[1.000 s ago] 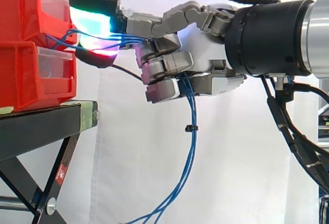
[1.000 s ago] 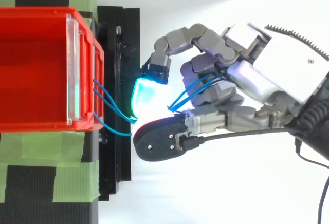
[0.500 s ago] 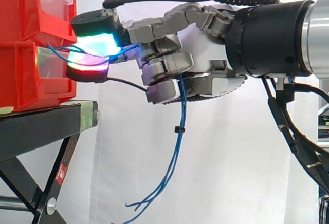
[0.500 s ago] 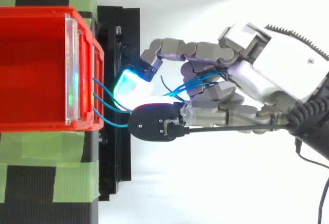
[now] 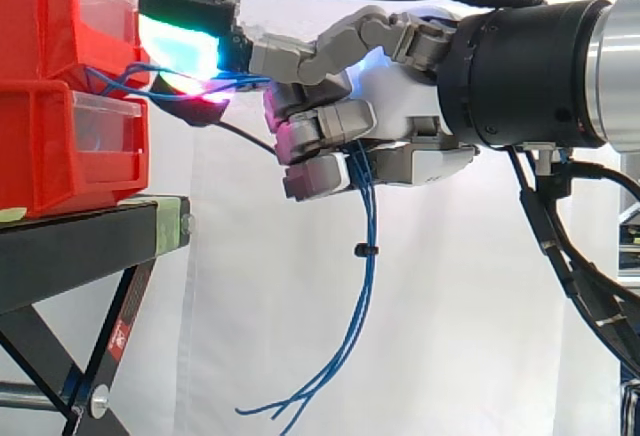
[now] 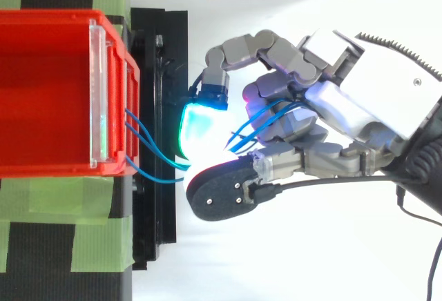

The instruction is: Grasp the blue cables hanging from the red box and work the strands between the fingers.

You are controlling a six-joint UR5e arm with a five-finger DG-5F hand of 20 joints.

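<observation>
Beside the red box point(image 5: 60, 146) at upper left, your hand point(image 5: 400, 91) clenched the blue cables point(image 5: 368, 226) in curled fingers point(image 5: 320, 131), midway through working them; next you likely needed to roll strands between the pads point(image 5: 182, 46).

The blue cables point(image 5: 368, 218) are partly hidden inside the curled robot hand point(image 5: 400, 96).

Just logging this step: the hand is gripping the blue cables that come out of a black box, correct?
Not quite. The box is red, not black, as the top view shows. The hand does grip the blue cables coming out of it.
</observation>
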